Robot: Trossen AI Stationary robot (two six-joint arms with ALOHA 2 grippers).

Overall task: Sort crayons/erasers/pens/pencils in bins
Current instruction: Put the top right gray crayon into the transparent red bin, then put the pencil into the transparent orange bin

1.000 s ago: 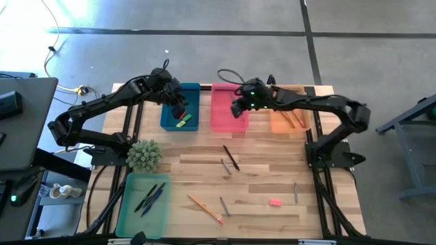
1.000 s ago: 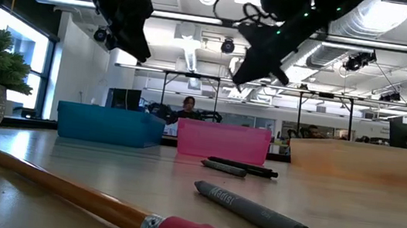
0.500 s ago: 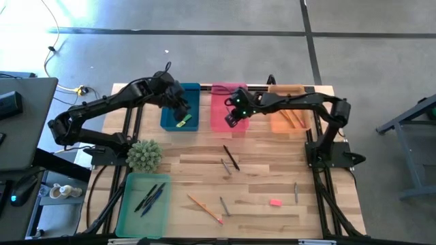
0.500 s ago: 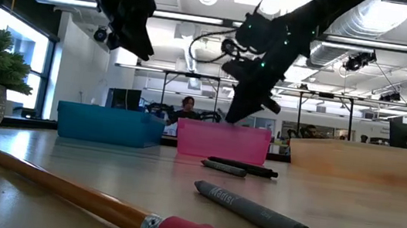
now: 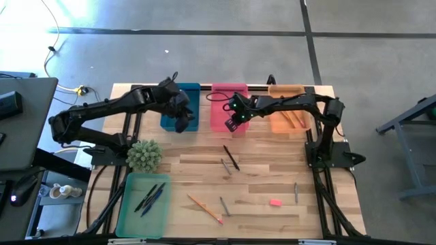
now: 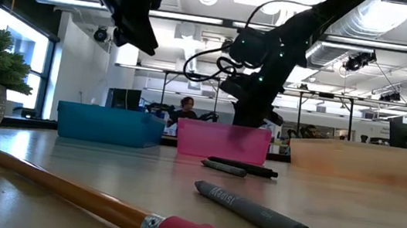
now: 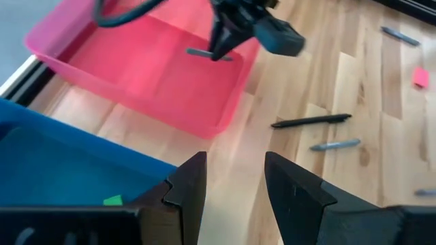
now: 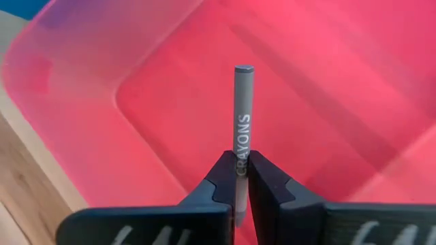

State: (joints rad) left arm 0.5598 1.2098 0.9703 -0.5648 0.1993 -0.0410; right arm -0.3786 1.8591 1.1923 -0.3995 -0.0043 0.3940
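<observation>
grey and printed with the word crayons, a short wax crayon [image 8: 242, 116] is sitting pinched by its end between the pressed-together fingers of the right gripper [image 8: 238, 178], and it is hanging just above the floor of the shallow pink plastic bin [image 5: 219, 118], inside its rim. to finish this step well, the gripper is best lowering a touch more and letting go while low, so the stick is not bouncing out over the low wall. the left gripper [image 7: 235, 178] is hovering with its fingers spread and holding nothing, over the near edge of the blue plastic bin [image 5: 193, 95], where a small green eraser [image 7: 114, 200] is lying. on the wooden table [image 5: 259, 173] more grey crayons, a black pen [image 5: 231, 157], an orange pencil [image 5: 204, 208] and a pink eraser [image 5: 275, 202] are waiting.
</observation>
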